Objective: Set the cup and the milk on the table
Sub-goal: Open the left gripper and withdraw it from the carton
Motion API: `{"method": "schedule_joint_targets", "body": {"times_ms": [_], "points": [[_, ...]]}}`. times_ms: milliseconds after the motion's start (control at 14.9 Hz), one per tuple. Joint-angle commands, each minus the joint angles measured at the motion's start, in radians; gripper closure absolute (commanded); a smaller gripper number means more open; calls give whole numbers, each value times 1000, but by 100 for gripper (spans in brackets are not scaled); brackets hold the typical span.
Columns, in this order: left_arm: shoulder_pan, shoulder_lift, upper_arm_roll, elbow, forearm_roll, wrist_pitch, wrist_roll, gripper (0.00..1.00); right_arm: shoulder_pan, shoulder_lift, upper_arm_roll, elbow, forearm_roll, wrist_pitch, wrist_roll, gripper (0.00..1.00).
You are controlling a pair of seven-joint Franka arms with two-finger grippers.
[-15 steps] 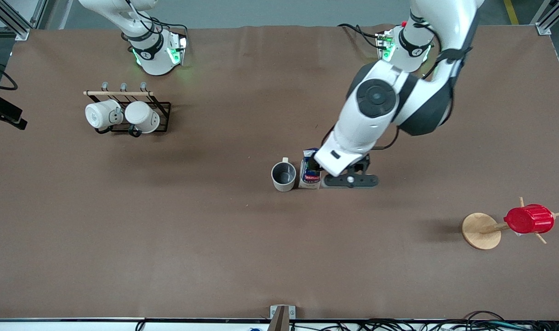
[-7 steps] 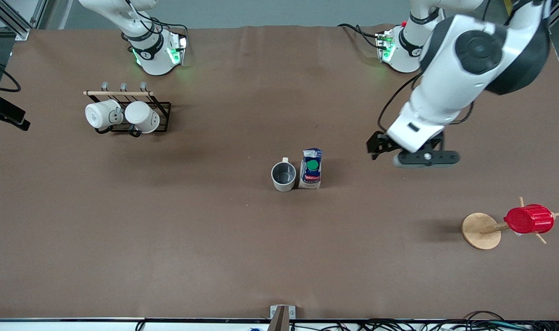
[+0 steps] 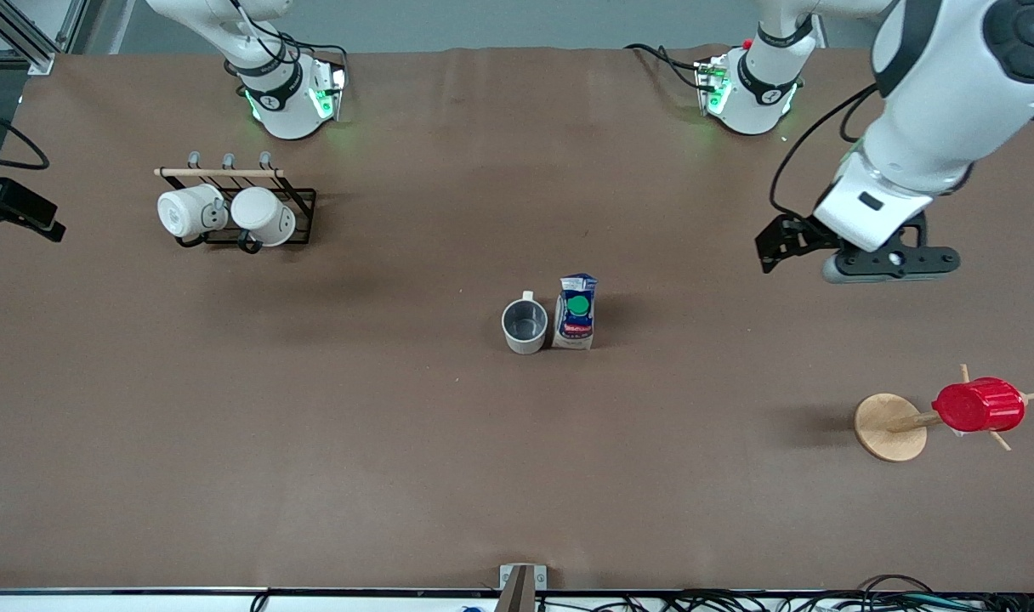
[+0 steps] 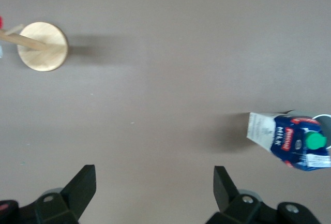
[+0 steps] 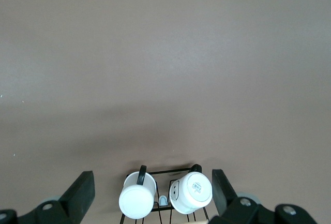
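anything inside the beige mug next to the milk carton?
Nothing shows in the small beige mug: the front view shows its bare grey inside down to the bottom. It stands upright on the brown table beside the blue-and-white milk carton.

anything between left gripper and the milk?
Nothing visible. The left gripper is open over bare table toward the left arm's end. The milk stands upright mid-table, with the cup beside it toward the right arm's end.

Bare brown table (image 3: pixel 517 476) runs wide along the front-camera edge; mid-table the mug (image 3: pixel 525 326) and milk carton (image 3: pixel 576 312) touch, a mug rack (image 3: pixel 236 208) near the right arm's base, a wooden stand (image 3: pixel 889 427) toward the left arm's end.
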Motion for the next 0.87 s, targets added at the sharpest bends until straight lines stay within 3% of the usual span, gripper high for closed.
{"method": "schedule_joint_targets", "body": {"times_ms": [0,336,604,805], "points": [[50,-42,-2,-13,-23,-38,88,0,4,-19,-6,-22,22,-1,13,0],[127,-44,6,50,-21,-110,225,0,4,-19,-6,-22,22,-1,13,0],[135,-27,4,128,-19,-141,226,0,6,-21,-15,-17,85,1,0,0],[129,-24,3,133,-21,-152,206,0,6,-21,-18,-17,77,-4,-5,0]]}}
